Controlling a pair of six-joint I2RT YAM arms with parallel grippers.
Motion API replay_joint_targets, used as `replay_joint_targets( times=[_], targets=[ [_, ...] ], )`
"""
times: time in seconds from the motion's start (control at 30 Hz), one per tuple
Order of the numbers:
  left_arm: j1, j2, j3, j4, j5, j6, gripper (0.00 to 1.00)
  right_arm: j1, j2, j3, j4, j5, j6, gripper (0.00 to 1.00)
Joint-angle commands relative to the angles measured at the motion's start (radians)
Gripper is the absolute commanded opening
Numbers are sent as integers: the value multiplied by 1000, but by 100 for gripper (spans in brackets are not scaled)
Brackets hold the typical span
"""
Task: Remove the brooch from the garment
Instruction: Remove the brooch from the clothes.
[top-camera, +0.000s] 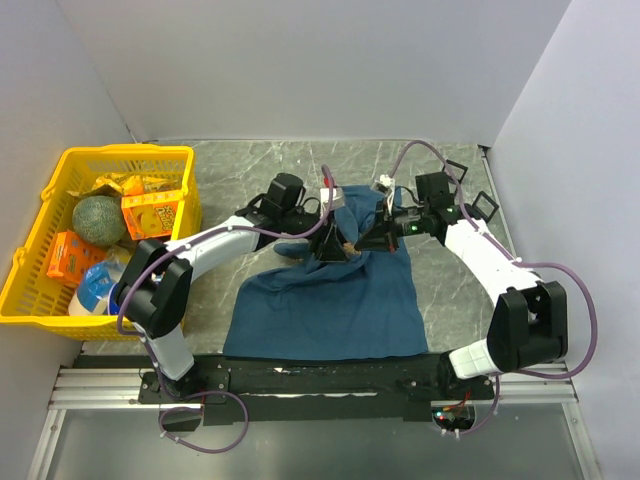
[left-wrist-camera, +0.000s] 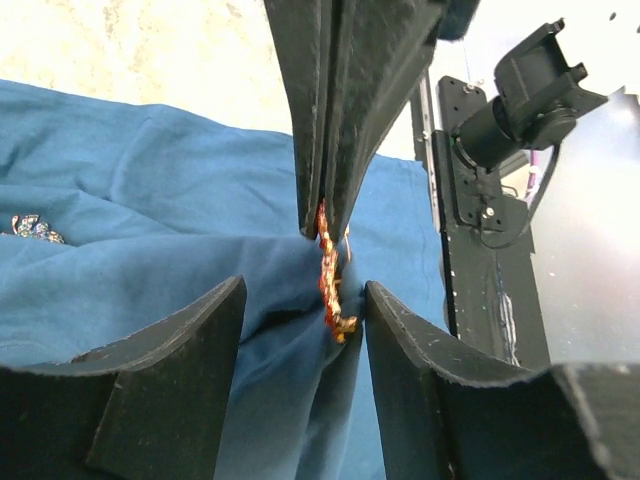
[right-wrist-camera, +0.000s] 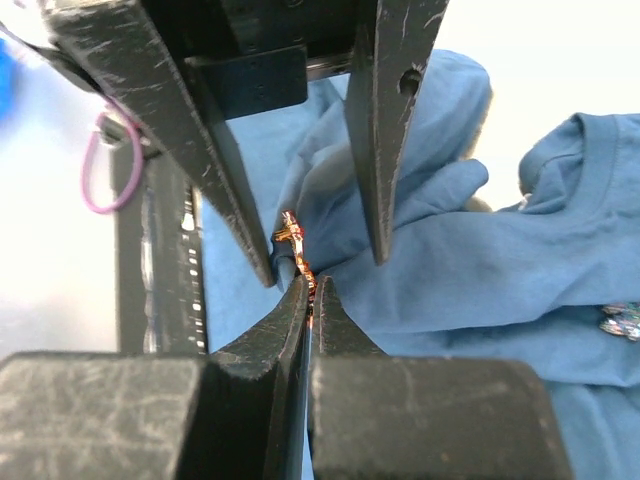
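Observation:
The garment (top-camera: 330, 300), a dark teal T-shirt, lies on the table, bunched up at its far end. A small orange-gold brooch (top-camera: 347, 247) sits on a raised fold there. My right gripper (top-camera: 358, 243) is shut on the brooch (right-wrist-camera: 295, 240), with part of the brooch sticking out past the tips. My left gripper (top-camera: 333, 248) is open. In the left wrist view its jaws straddle the cloth fold (left-wrist-camera: 270, 330) just below the brooch (left-wrist-camera: 333, 290), whose upper part is hidden between the right gripper's shut fingers (left-wrist-camera: 330, 120).
A second, silvery-blue brooch (left-wrist-camera: 30, 228) is pinned elsewhere on the shirt and also shows in the right wrist view (right-wrist-camera: 620, 320). A yellow basket (top-camera: 125, 152) of groceries stands at the left. The arms' mounting rail (top-camera: 320, 375) runs along the near edge.

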Motion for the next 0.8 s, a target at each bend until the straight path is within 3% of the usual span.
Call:
replay_joint_targets(
  times=[0.0,0.37,0.77],
  targets=[
    [18,-45,8,12,99,23,57,-39,49,59,-12,-153,88,0],
    [20,-47,4,12,117,33,57,-47,158,101,-55,-253,149,0],
    [20,-25,-10,69,69,-34,56,-44,108,71,-11,-127,133,0]
  ],
)
